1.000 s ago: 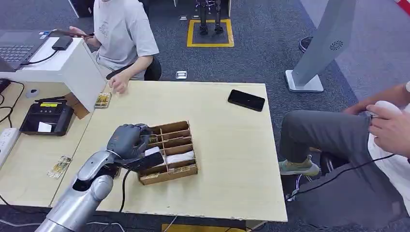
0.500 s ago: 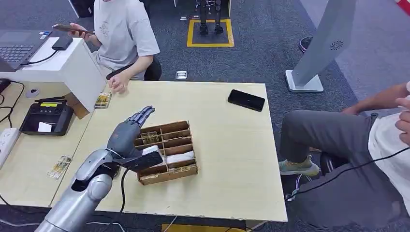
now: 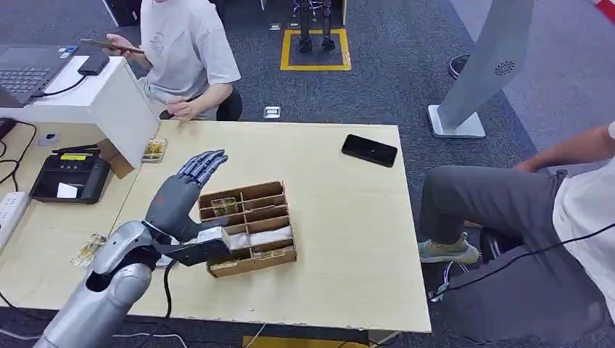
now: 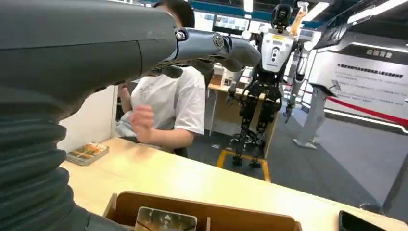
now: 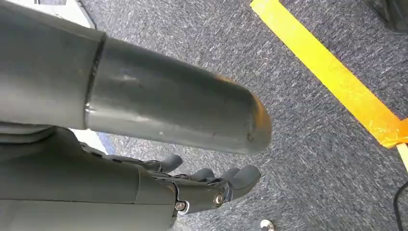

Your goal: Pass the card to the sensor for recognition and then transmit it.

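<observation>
My left hand (image 3: 178, 197) hovers over the left end of a wooden divided box (image 3: 250, 270), fingers (image 3: 204, 165) stretched out and apart, thumb low by the box's front corner, nothing in it. A gold-patterned card (image 3: 225, 206) stands in a rear compartment; the left wrist view shows this card (image 4: 166, 220) below my spread fingers (image 4: 226, 45). Something white lies in a front compartment. The black card reader (image 3: 71, 176) sits on the left table. My right hand (image 5: 207, 185) hangs over the carpet, fingers loosely apart, empty.
A stack of cards (image 3: 154, 149) lies at the table's far left corner, another card (image 3: 89, 250) on the left table. A black phone (image 3: 370, 150) lies far right. One person (image 3: 185, 43) sits behind the table, another (image 3: 500, 210) at the right. A white stand (image 3: 101, 98) borders the left.
My left hand uncurled from the box's left compartments, spread its fingers and rose. The person behind the table lifted a hand off the tabletop.
</observation>
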